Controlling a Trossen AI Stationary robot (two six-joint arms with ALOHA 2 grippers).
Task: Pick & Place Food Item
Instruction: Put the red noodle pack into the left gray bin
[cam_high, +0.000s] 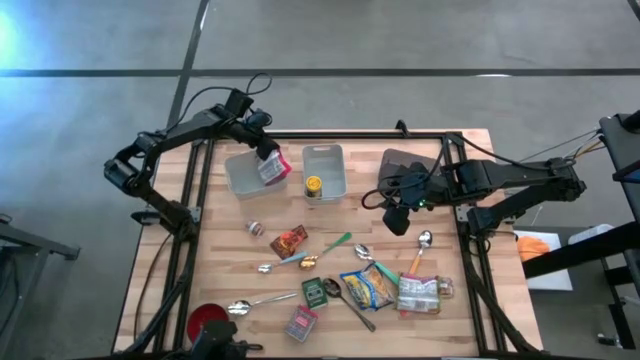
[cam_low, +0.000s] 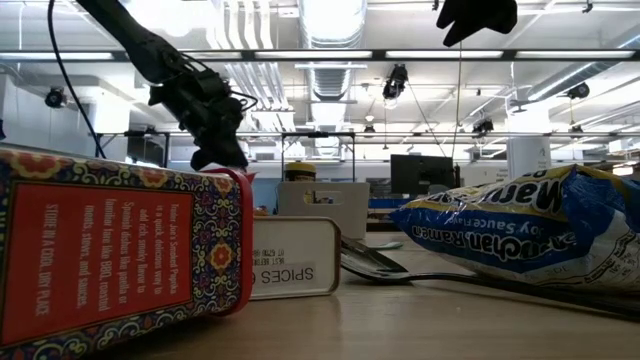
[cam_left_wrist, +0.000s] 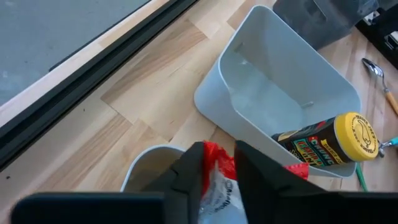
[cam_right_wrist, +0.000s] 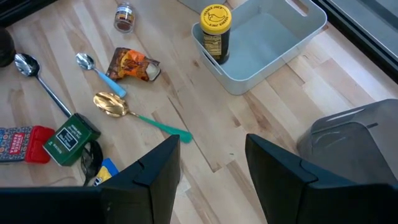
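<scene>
- The floor (cam_high: 400, 40) is grey polished concrete; a dark seam crosses it beyond the table, and a paler line runs off diagonally.
- The table (cam_high: 230, 270) is pale butcher-block wood, framed by black rails (cam_high: 190, 200).
- A strong glare (cam_high: 15, 35) lies on the floor at the far left corner.
- In the low view, the ceiling (cam_low: 330, 70) is open, with white beams, ducts and long light strips (cam_low: 330, 15).
- Round dark fixtures (cam_low: 397, 82) hang from the ceiling.
- A dark monitor (cam_low: 420, 172) stands in the room behind the table.
- A black frame (cam_low: 310, 140) stands farther back.
- Something orange (cam_high: 540, 246) lies on something white to the table's right.
</scene>
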